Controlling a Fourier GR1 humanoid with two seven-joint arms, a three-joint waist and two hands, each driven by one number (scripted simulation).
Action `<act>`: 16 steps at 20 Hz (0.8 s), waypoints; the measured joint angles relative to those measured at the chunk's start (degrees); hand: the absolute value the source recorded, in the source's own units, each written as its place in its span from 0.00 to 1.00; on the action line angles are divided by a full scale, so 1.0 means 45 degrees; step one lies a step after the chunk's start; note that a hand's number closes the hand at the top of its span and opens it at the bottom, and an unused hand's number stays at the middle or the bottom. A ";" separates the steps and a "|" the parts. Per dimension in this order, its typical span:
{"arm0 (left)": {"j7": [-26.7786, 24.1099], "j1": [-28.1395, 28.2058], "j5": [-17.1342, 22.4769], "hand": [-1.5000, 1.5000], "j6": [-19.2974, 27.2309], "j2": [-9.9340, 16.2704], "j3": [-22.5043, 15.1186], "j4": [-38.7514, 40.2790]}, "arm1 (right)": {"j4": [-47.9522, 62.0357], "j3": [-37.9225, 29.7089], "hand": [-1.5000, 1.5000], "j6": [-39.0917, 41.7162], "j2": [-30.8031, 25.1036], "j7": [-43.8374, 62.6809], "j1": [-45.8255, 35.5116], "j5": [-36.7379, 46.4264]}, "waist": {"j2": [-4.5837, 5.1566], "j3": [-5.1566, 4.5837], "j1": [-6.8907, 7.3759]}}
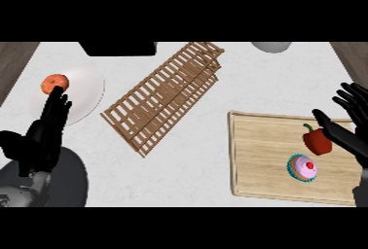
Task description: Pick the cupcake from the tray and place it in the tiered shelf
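cupcake [303,167]: on the wooden tray, about midway between the tray's left and right edges and nearer its front edge than its back; pink frosting, a red dot on top, a teal wrapper; nothing touches it
red pepper [316,140]: on the same tray, just behind the cupcake and a little to its right, close but apart from it
tray [262,155]: pale wood with a raised rim, lying flat at the counter's right side, near the front edge
right hand [348,127]: over the tray's right edge, fingers straight and spread, thumb out toward the pepper; holds nothing, and is apart from the cupcake
tiered shelf [167,96]: brown slatted wood, set diagonally across the middle of the counter, running from the back edge down toward the left front
left hand [45,131]: at the counter's left side, fingers straight and together, tips pointing back toward the plate; holds nothing
plate [87,95]: white, near the counter's left edge
orange fruit [55,83]: on the plate's left rim, just beyond the left hand's fingertips
counter [194,160]: white, lightly marbled
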 measured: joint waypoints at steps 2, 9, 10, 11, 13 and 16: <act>0.0104 -0.0012 -0.0139 0.50 0.0046 -0.0133 0.0062 -0.0321 | -0.1027 -0.0419 0.00 0.0355 -0.0329 0.0272 0.0596 -0.0348 | 0.0018 0.0009 0.0025; 0.0445 0.0177 -0.0343 0.50 0.0192 -0.0263 0.0073 -0.1017 | -0.4261 -0.0142 0.00 0.2209 -0.3015 0.2880 0.2369 -0.0030 | -0.0001 -0.0004 -0.0013; 0.0556 0.0129 -0.0346 0.50 0.0206 -0.0242 0.0089 -0.1063 | -0.4644 -0.0032 0.00 0.2502 -0.3497 0.3395 0.2557 0.0080 | -0.0001 -0.0007 -0.0033; 0.0491 0.0161 -0.0315 0.50 0.0119 -0.0230 0.0135 -0.1074 | -0.5021 0.0082 0.00 0.2694 -0.3938 0.3984 0.2626 0.0208 | 0.0007 -0.0013 -0.0005; 0.0579 0.0060 -0.0307 0.50 0.0104 -0.0251 0.0156 -0.1098 | -0.5682 0.0374 0.00 0.3054 -0.4906 0.5154 0.2655 0.0679 | 0.0028 -0.0027 0.0051; 0.0708 0.0002 -0.0407 0.50 0.0087 -0.0243 0.0051 -0.1244 | -0.6320 0.0695 0.00 0.3594 -0.6471 0.6910 0.2483 0.1595 | 0.0059 -0.0042 0.0190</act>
